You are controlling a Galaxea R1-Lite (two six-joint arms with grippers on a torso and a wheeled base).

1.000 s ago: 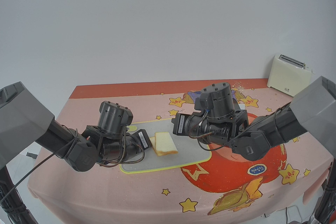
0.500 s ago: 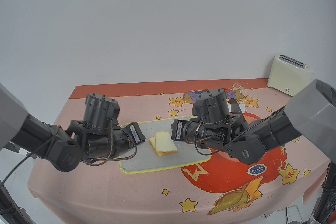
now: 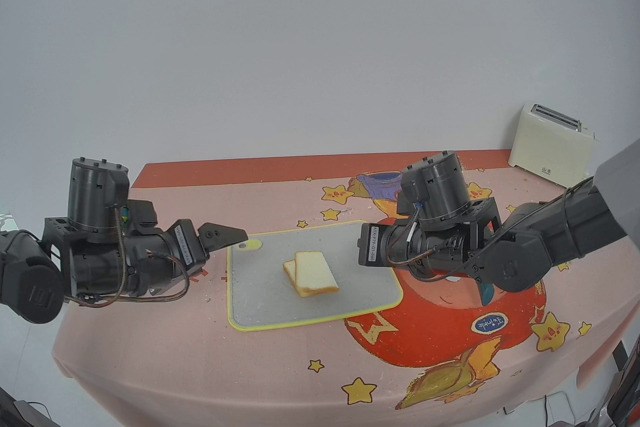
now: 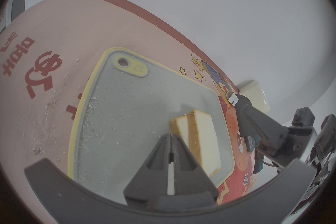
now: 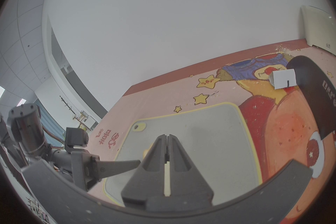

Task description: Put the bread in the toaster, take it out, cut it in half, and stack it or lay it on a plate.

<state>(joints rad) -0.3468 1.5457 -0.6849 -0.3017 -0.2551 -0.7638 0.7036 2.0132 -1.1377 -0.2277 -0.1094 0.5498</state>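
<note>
Pale bread (image 3: 312, 273), two overlapping pieces, lies mid cutting board (image 3: 267, 305). The left gripper (image 3: 232, 236), fingers pressed together and empty, hovers at its nine o'clock. The right gripper (image 5: 167, 139), likewise closed, is at three o'clock. The toaster (image 3: 550, 141) stands at two o'clock.

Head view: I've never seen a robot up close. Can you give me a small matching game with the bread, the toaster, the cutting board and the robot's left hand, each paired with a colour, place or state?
Things:
1. bread
2. toaster
3. cutting board
4. left hand

Descriptions:
A. cream, far right, near the wall
B. shut, holding nothing, by the corner with the hole
C. grey with a yellow rim
D. two pieces, one overlapping the other

Pairs: 1-D, 2-A, 3-C, 4-B
</note>
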